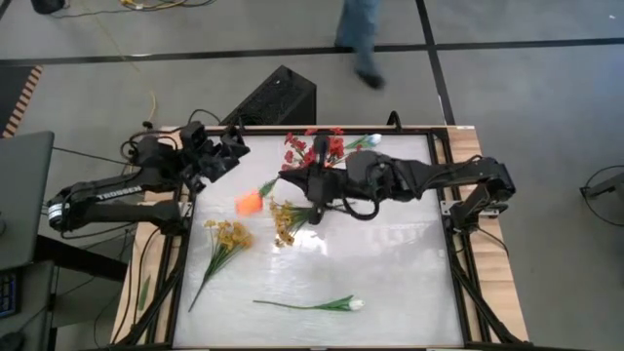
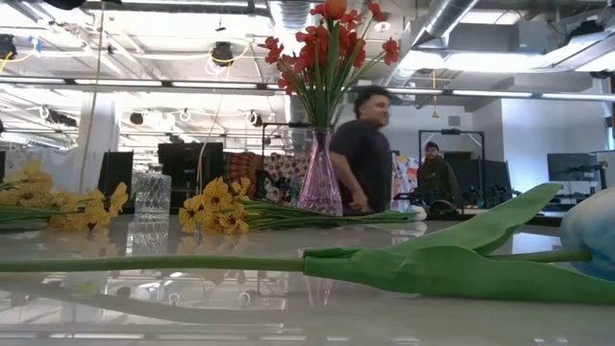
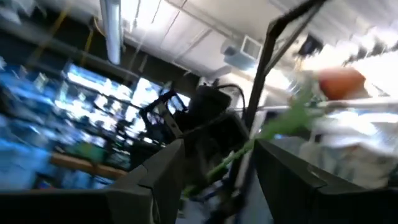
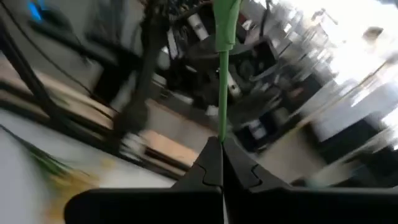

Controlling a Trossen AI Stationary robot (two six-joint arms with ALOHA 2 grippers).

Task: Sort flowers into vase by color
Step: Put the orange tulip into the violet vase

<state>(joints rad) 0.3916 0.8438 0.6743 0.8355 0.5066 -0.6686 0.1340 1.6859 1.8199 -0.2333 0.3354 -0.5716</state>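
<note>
The orange bloom (image 1: 249,202) sits on a green stem (image 1: 268,185) that slants up to my right gripper (image 1: 285,178), which is shut on it (image 4: 221,146). My left gripper (image 1: 237,161) is open near the table's far left corner. The orange bloom (image 3: 339,81) and its stem (image 3: 273,127) show past its fingers, apart from them. Red flowers (image 1: 312,146) stand in a pink vase (image 2: 320,183). Two yellow sprays (image 1: 229,234) (image 1: 285,219) and a white tulip (image 1: 351,304) lie flat on the table. My right gripper pinches the orange flower's green stem (image 4: 222,124) near its cut end between its two shut fingers. It comes roughly level from the table's right side, and the stem runs on straight ahead of the fingertips. The bloom end points toward the left arm and seems lifted clear.
A clear glass (image 2: 152,197) stands left of the vase, and a white flower (image 1: 370,141) lies by the vase at the far edge. The white tulip's leaf (image 2: 452,259) fills the near foreground. A person (image 2: 363,149) walks behind the table; a black box (image 1: 278,97) sits beyond the far edge.
</note>
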